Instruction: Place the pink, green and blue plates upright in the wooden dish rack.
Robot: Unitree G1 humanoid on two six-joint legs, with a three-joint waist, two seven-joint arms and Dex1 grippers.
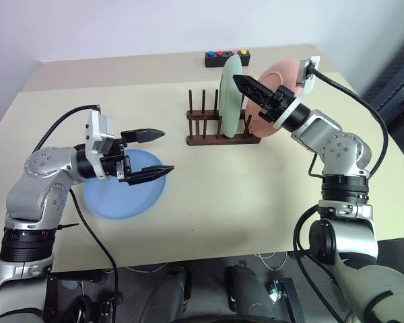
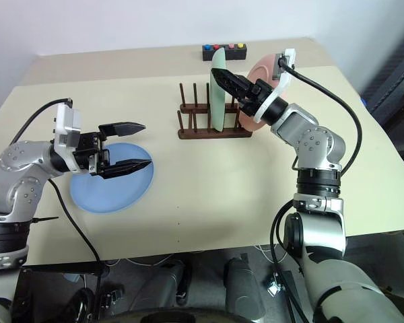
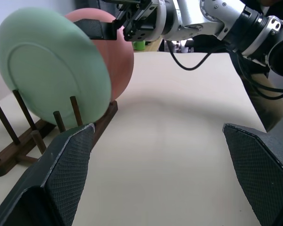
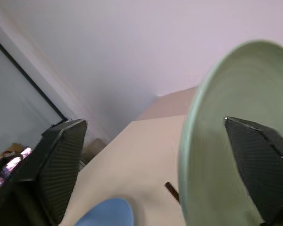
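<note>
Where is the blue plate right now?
The blue plate lies flat on the table, on the robot's left side, just under the open left gripper, apart from the wooden dish rack.

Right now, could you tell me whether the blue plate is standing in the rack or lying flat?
Lying flat: the blue plate rests on the table, apart from the wooden rack.

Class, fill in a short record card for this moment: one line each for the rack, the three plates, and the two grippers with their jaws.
wooden dish rack: on the table, far side, holding two plates
green plate: upright in the rack
pink plate: in the rack behind the green one, leaning
blue plate: flat on the table, not yet racked
left gripper: jaws open, above the blue plate's edge
right gripper: jaws open, straddling the green plate's rim
plates racked: two of three
</note>
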